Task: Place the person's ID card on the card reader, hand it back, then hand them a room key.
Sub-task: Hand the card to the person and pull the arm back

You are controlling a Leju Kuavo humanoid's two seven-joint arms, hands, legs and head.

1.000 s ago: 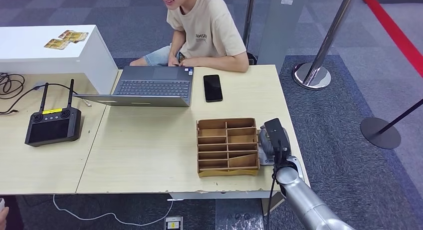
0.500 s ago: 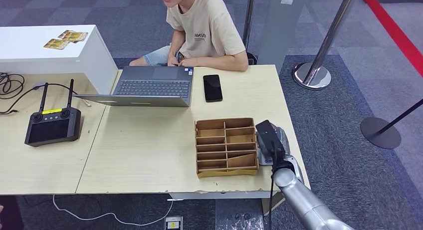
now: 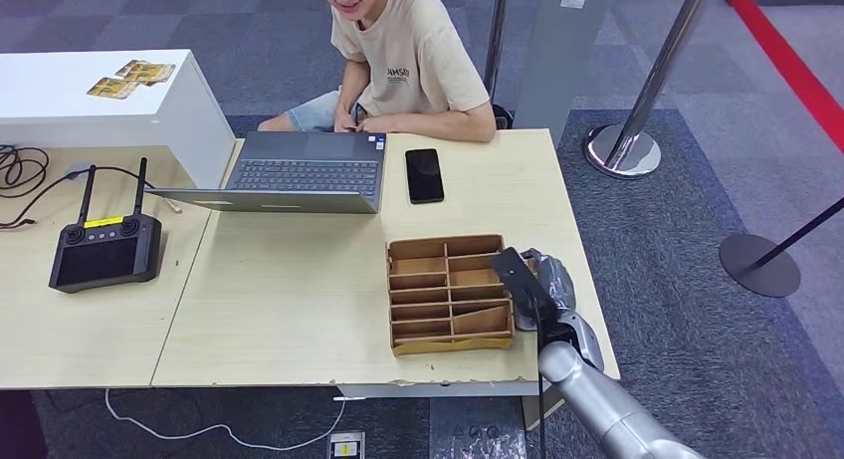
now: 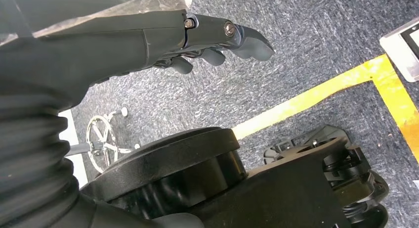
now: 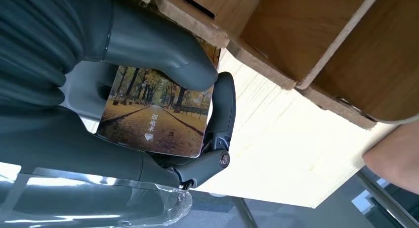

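My right hand (image 3: 549, 282) hovers at the right side of the wooden divider box (image 3: 450, 344), over the table's right front part. In the right wrist view this hand (image 5: 148, 65) pinches a room key card (image 5: 158, 120) with an autumn avenue picture between thumb and fingers, just beside the box's wall (image 5: 276, 65). The person (image 3: 413, 56) sits at the far side of the table, forearms resting on it. My left hand (image 4: 217, 37) hangs over the carpet, holding nothing, its fingers loosely bent.
A laptop (image 3: 299, 172) and a black phone (image 3: 424, 174) lie at the table's far edge. On the left table stands a black controller (image 3: 106, 248) with cables. A white counter (image 3: 60, 101) carries picture cards (image 3: 129, 78). Stanchion bases (image 3: 622, 150) stand right.
My right hand has turned a little, up against the box's right side; the box has shifted slightly left.
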